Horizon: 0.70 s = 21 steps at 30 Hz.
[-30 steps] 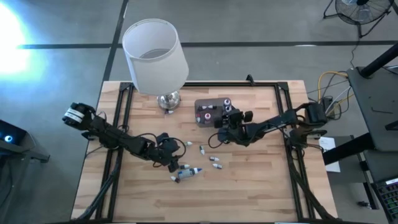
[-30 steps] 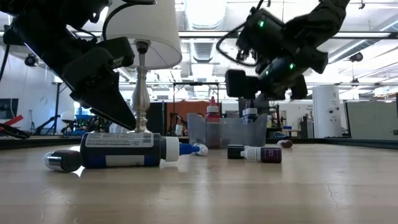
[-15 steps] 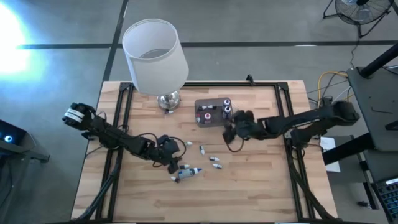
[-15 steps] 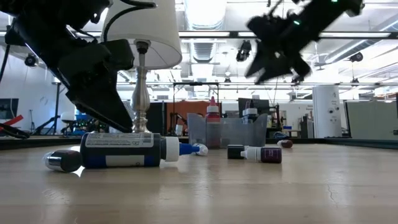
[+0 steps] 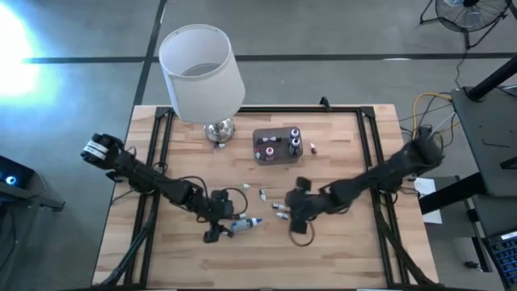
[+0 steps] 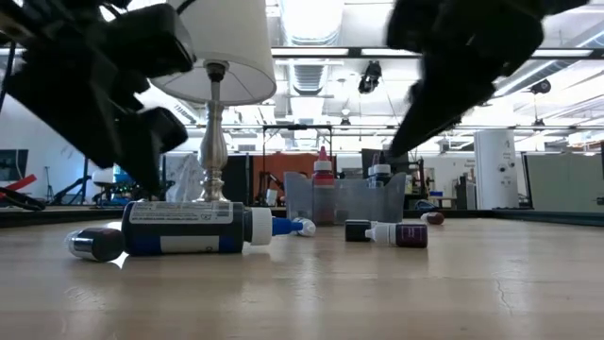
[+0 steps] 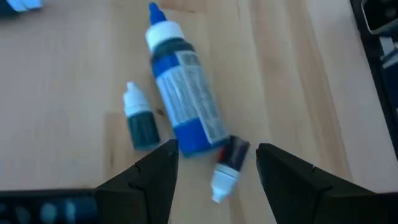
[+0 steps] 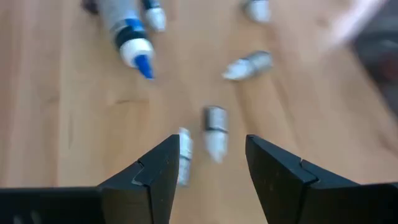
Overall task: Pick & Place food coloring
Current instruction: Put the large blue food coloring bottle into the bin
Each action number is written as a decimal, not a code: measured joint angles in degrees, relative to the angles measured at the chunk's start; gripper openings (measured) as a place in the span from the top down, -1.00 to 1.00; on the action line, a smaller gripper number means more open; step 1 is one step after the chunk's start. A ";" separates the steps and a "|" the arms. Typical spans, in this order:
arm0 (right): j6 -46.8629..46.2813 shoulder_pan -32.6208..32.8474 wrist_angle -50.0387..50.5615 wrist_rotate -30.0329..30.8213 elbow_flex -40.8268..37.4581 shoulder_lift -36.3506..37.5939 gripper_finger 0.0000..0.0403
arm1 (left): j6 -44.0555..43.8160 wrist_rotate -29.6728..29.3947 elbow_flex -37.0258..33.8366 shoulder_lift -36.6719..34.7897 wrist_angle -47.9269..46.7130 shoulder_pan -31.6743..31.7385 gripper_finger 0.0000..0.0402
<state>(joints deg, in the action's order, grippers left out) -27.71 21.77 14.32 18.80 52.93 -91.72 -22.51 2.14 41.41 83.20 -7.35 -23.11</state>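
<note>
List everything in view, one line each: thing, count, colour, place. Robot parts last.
Large bottle: one, blue with white cap, lying on the table's near middle.
Small food coloring bottles: several, whitish caps, loose around the large bottle.
Grey box: one, translucent, behind the middle, bottles standing inside.
Stray bottle: one, just right of the box.
Lamp: one, white shade, chrome base, rear left.
Table: one, light wood.
Left gripper: open above the large bottle.
Right gripper: open over the loose bottles.

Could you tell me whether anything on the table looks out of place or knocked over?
Yes: several food coloring bottles lie on their sides, scattered across the table, beside a larger blue bottle also lying flat. Only a few stand in the grey box.
</note>
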 joint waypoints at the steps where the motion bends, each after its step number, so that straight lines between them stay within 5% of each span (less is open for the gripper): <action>1: 1.52 -0.03 -0.07 -1.41 1.71 -2.20 0.10 | -0.04 -0.89 0.42 0.00 -0.95 -0.68 0.03; 12: 23.55 -0.03 -0.15 -4.47 18.29 -19.74 0.08 | -18.92 -11.50 3.41 2.11 -4.13 -6.91 0.03; 21: 29.93 -0.27 3.12 -7.65 26.87 -27.95 0.08 | -27.50 -18.09 6.44 8.22 -3.74 -8.73 0.03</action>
<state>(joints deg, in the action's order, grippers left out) 2.22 21.50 17.44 11.15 79.80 -119.68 -50.01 -15.95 47.85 91.42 -11.10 -31.83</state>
